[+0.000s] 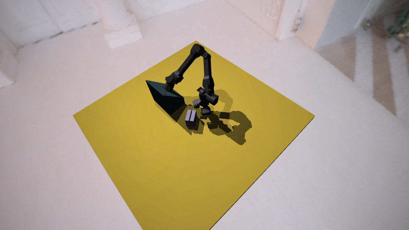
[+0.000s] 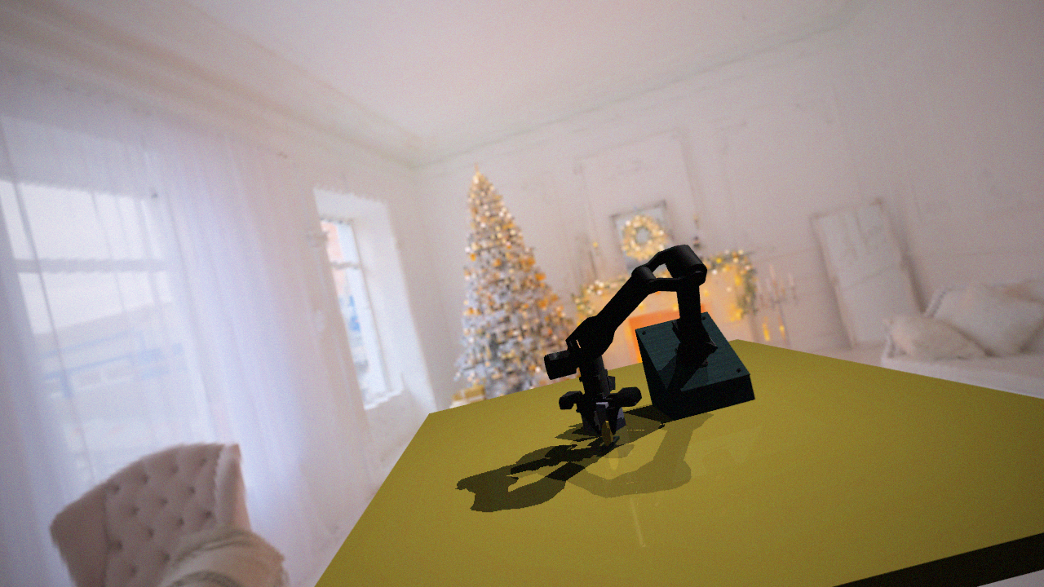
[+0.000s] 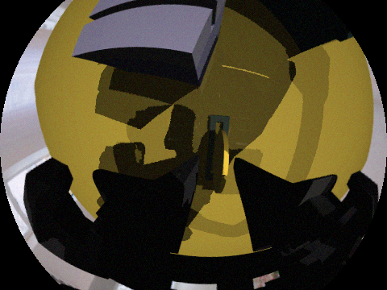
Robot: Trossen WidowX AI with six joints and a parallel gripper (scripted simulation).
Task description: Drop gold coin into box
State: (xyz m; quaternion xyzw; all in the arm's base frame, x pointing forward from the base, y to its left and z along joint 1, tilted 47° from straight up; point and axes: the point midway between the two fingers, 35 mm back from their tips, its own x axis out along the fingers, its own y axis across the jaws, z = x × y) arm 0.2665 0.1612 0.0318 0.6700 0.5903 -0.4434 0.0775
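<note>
The gold coin stands on edge in the dark-green holder. My gripper is partly open and low over the coin. In the wrist view the coin shows in the gap between the fingertips, nearer the right one; I cannot tell whether either finger touches it. In the top view the gripper hides the coin and holder. The closed grey box stands beside them, its narrow slot facing up; in the exterior view the box is partly hidden behind the fingers.
The arm's dark-green wedge-shaped base stands on the yellow table, a short way from the grey box. The arm arches up from it and down to the coin. Shadows of the arm fall around the coin and box.
</note>
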